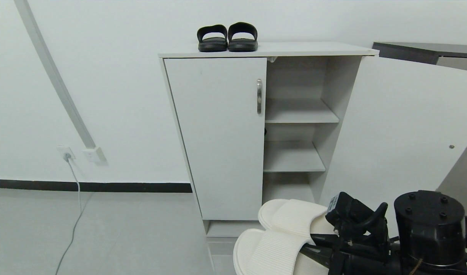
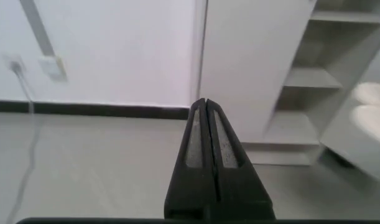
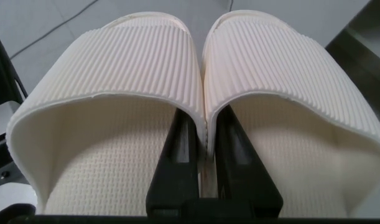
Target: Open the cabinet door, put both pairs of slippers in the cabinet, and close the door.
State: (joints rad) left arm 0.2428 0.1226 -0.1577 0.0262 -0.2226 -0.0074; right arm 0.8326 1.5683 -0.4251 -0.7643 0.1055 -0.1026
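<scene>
My right fingers [image 3: 176, 165] pinched on the touching inner straps of the white slippers [image 3: 115, 124], held low before the cabinet [image 1: 214, 133], its right door [image 1: 401, 126] standing open, left fingers [image 2: 224, 140] pressed together, seemingly empty, black slippers [image 1: 227, 37] on the cabinet top

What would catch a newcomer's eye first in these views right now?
The pair of white slippers, pinched by their inner edges in the right tool, low in front of the cabinet. Next, the black slippers sitting on the cabinet's top, above its shut left door, while the right door stands wide open on bare shelves.
</scene>
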